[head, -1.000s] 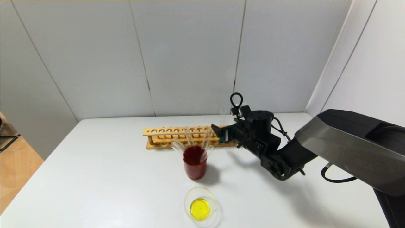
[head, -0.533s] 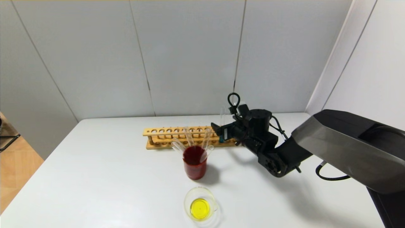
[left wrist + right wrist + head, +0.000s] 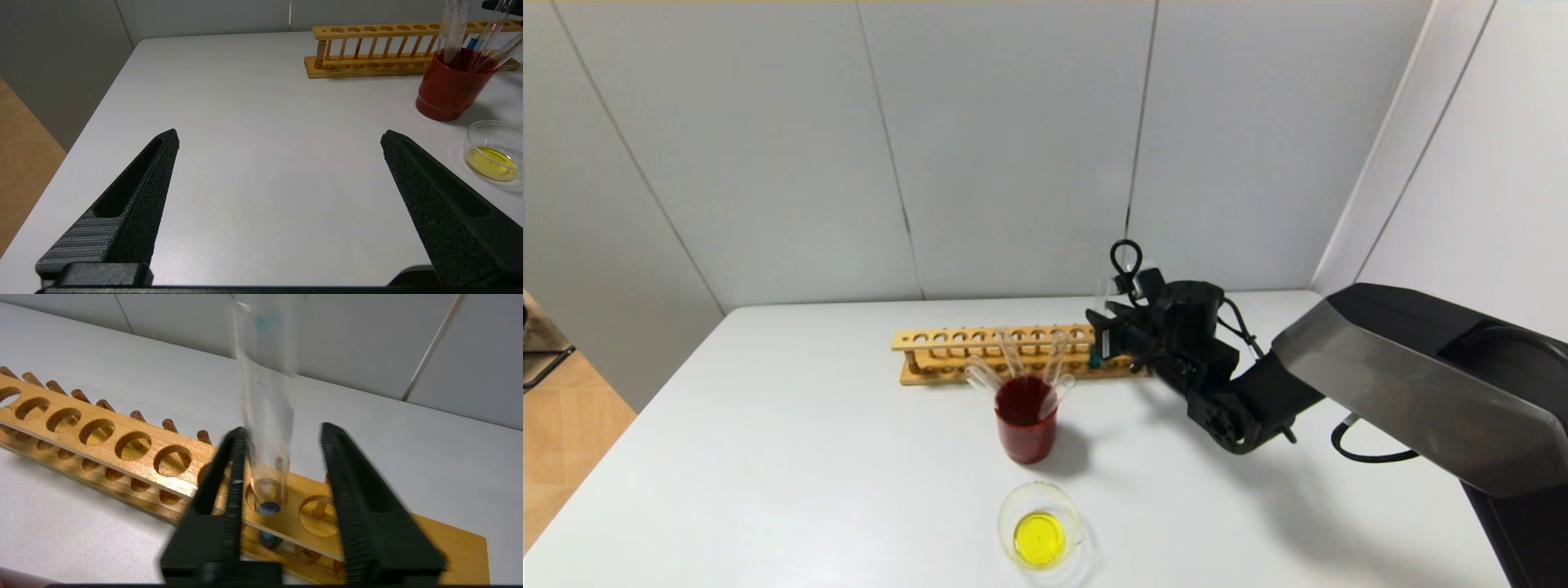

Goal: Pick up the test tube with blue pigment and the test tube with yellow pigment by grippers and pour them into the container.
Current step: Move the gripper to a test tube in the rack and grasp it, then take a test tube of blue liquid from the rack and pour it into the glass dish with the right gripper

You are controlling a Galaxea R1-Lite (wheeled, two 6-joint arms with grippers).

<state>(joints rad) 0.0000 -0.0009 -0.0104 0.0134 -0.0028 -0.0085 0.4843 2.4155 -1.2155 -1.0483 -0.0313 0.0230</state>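
The test tube with blue pigment (image 3: 265, 428), standing in the rack (image 3: 135, 453), is between my right pincer (image 3: 282, 473), jaws narrowing but not yet clamped; next I'm judging: grip, then lift straight up.

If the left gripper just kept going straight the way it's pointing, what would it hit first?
Probably nothing soon: the left gripper points over bare table, passing left of the wooden rack. Depth is hard to judge.
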